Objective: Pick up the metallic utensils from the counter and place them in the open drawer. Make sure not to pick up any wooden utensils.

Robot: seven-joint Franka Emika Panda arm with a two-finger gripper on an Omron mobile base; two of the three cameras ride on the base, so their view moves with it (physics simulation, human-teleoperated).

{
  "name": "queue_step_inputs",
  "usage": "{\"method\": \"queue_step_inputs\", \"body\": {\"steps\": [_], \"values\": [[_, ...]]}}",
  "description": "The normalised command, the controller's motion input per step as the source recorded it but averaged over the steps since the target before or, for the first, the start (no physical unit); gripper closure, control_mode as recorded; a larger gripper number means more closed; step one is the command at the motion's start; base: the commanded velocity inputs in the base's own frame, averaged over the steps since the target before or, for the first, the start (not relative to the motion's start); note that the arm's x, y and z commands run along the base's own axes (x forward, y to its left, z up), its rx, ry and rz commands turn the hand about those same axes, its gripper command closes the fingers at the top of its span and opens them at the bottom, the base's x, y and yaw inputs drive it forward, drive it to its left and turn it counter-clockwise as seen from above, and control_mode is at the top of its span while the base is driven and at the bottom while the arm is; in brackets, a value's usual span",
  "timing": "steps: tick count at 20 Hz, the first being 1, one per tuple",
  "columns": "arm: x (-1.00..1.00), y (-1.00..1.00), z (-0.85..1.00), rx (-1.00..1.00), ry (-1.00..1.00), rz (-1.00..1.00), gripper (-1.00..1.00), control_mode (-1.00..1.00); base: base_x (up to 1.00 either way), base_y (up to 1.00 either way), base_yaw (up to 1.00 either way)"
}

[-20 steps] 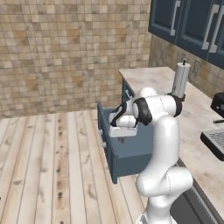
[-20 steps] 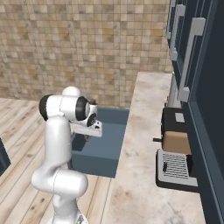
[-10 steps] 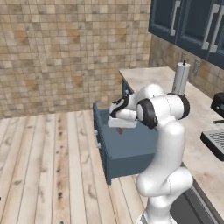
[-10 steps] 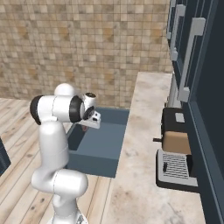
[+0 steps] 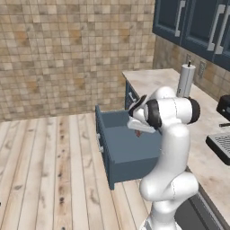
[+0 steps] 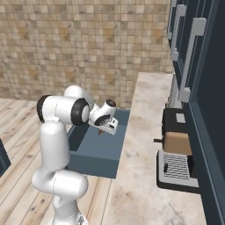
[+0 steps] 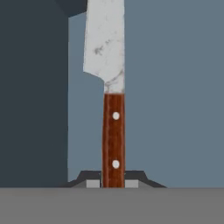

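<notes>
The knife (image 7: 113,109) has a mottled silver-grey blade and reddish-brown handle with two pale rivets, against the slate-blue drawer (image 7: 175,87).

There are no words, numbers or signs to read in any of the pictures.
</notes>
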Motion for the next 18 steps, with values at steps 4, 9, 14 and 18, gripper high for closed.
{"method": "queue_step_inputs", "body": {"steps": [4,9,14,18], "values": [[0.04,0.06,-0.37,-0.17,0.0,-0.05,1.0,-1.0,0.0,0.0,0.0],[0.05,0.33,-0.26,-0.21,0.08,0.0,1.0,-1.0,0.0,0.0,0.0],[0.04,0.14,-0.65,-0.24,0.0,0.0,1.0,-1.0,0.0,0.0,0.0],[0.06,0.04,-0.61,-0.18,0.01,0.0,1.0,-1.0,0.0,0.0,0.0]]}}
